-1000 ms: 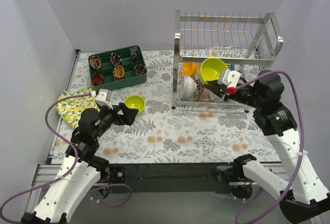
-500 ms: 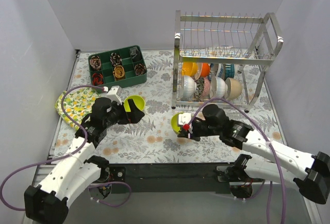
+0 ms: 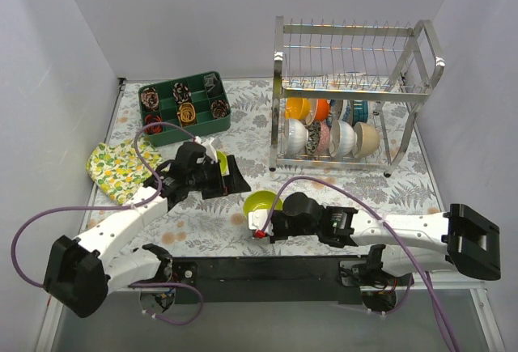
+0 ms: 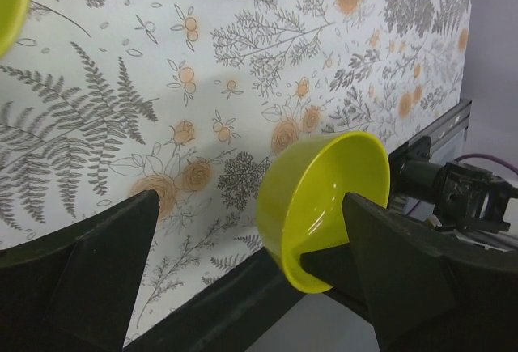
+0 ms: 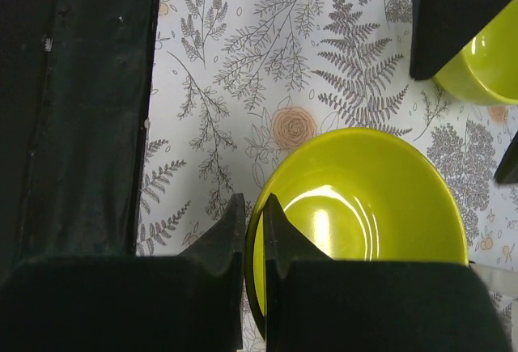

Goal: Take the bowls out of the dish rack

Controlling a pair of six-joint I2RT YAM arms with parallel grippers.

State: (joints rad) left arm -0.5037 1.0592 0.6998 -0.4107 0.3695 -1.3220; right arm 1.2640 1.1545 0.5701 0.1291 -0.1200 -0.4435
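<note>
My right gripper [image 3: 257, 222] is shut on the rim of a lime-green bowl [image 3: 262, 202], low over the floral table near its front edge. In the right wrist view the fingers [image 5: 243, 231] pinch the bowl's [image 5: 364, 206] left rim. My left gripper [image 3: 234, 180] is open and empty, just left of that bowl; the bowl [image 4: 324, 202] shows between its spread fingers [image 4: 89, 279]. A second lime-green bowl [image 3: 218, 159] sits on the table, half hidden behind the left gripper. The chrome dish rack [image 3: 356, 85] holds several bowls on its lower tier, among them orange [image 3: 297, 108], white [image 3: 296, 135] and beige [image 3: 368, 137].
A dark green compartment tray [image 3: 166, 129] with small round items stands at the back left. A yellow lemon-print cloth [image 3: 113, 170] lies at the left edge. The black front rail [image 3: 267, 267] runs just below the held bowl.
My right gripper carried the lime-green bowl out of the rack, down and left to the table's front. My left gripper moved right, past the other lime-green bowl.
</note>
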